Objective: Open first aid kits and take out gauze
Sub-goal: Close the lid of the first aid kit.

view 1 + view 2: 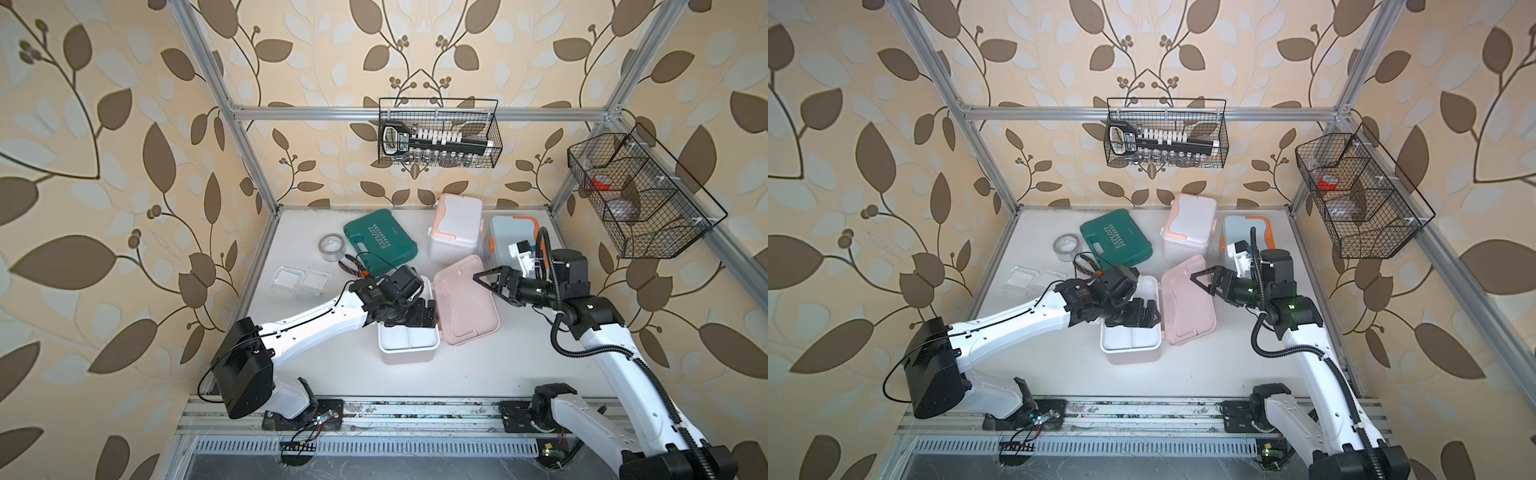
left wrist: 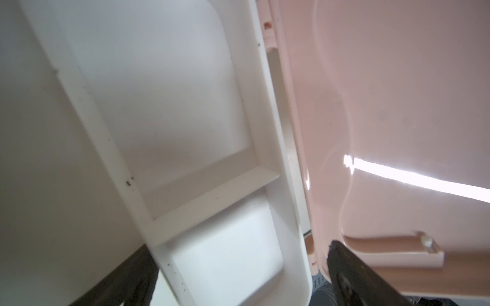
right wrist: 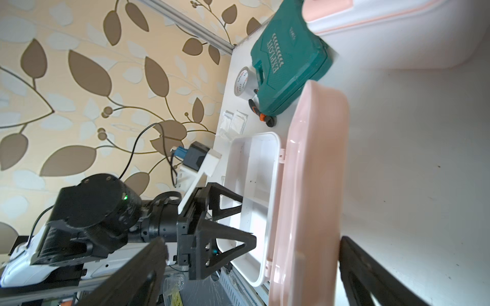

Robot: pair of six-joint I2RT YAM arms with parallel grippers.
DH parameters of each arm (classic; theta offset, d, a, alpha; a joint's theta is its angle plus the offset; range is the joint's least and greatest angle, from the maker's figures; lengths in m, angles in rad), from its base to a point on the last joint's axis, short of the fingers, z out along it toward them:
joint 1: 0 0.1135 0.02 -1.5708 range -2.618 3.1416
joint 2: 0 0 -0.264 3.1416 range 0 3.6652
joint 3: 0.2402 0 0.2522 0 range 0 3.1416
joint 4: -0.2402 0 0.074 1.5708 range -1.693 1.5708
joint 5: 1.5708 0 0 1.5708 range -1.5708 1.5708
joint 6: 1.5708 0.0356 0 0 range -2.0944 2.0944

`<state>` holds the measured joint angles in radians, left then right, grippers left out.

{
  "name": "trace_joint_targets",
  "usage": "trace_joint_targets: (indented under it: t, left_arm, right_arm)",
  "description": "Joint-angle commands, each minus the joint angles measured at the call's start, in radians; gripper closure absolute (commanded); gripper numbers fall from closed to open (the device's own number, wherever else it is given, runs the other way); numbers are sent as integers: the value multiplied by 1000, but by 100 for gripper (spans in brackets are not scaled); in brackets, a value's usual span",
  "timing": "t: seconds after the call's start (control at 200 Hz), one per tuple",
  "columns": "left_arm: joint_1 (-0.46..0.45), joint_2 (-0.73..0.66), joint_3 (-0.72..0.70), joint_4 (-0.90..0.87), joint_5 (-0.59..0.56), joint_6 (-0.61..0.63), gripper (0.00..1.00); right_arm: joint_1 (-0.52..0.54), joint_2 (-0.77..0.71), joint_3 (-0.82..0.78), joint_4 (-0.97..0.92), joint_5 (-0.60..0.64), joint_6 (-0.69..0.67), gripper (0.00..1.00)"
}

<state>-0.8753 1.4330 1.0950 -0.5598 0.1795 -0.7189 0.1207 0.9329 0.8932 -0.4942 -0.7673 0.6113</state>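
**While the pink kit lies open, both pincers hang empty**

Since they belong clear of the work, two gauze packets (image 1: 286, 279) lie flat and side by side at the left edge of the bench (image 1: 332, 374), well apart from every kit. Behind them, toward the back wall, sit a tape roll (image 1: 332, 248) and the green case (image 1: 380, 243), which are no part of the job.

Next comes the left pincer (image 3: 248, 218), spread wide and holding nothing, pointed down into the white tray (image 1: 409, 347) of the pink kit. I judge it is there to search the compartments. The left wrist view shows me no packet in them, though white on white is hard to read.

The pink lid (image 1: 465, 299) is tilted up off the bench to the tray's right, hinge edge against the tray, which leaves the tray reachable from above. Over the lid's far corner hovers the right pincer (image 1: 486, 284), also fully spread and empty; whether it touches the lid I cannot tell. Its place suits a reach to the two kits behind. These are the peach-trimmed kit (image 1: 457, 224) and, to its right, the blue kit (image 1: 505, 232), both with lids down. The right arm partly hides the blue one. Those two likely hold the gauze left to fetch.
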Motion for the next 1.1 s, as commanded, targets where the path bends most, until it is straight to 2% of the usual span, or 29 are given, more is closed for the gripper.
trace_joint_targets:
  t: [0.0,0.245,0.455,0.825,1.095]
  left_arm:
    - [4,-26,-22,68,46,-8,1]
    - [4,-48,-48,104,53,-10,1]
    - [4,-67,-61,108,46,-13,1]
    - [4,-137,-60,66,9,-10,1]
    - [5,-285,-69,-84,-159,-8,1]
  right_arm:
    - [86,-19,52,17,-20,32,1]
    - [335,-10,90,72,137,54,1]
    - [471,26,107,93,238,59,1]
    - [503,30,107,103,292,70,0]
    - [504,37,118,105,287,71,0]
